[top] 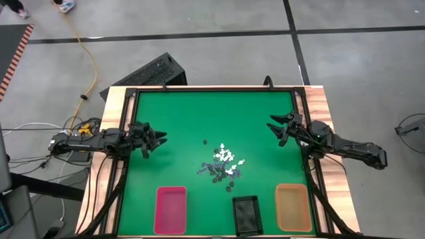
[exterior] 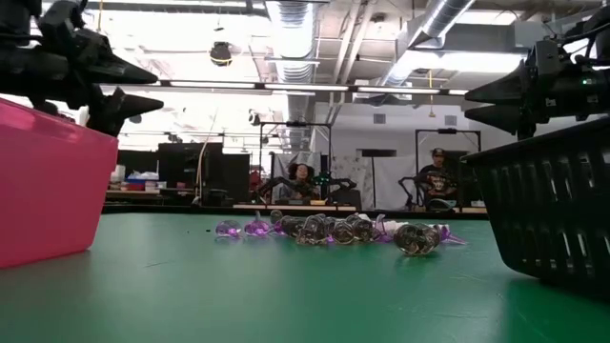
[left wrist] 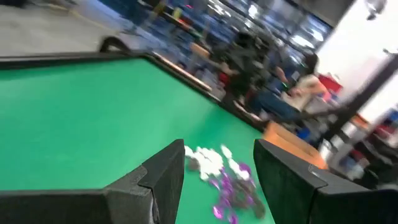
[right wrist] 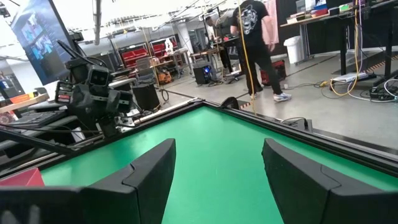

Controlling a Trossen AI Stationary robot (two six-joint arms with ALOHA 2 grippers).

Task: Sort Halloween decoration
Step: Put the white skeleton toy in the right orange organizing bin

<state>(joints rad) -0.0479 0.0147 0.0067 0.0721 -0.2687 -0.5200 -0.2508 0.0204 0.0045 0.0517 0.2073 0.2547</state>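
Trinkets (top: 224, 165) sit heaped at the table's (top: 179, 119) centre, unsorted; your pink tray (top: 170, 210), black tray (top: 246, 214) and orange tray (top: 293, 207) at six o'clock look unfilled. Left tool (top: 154, 141) at nine, right tool (top: 277, 128) at three, both spread apart, gripping nothing.

Matt green table (top: 179, 119) cover, glossy plastic trinkets (top: 224, 164), wooden rim (top: 113, 99).

Left tool (top: 157, 141) raised at left side, fingers apart. Right tool (top: 277, 126) raised at right side, fingers apart.
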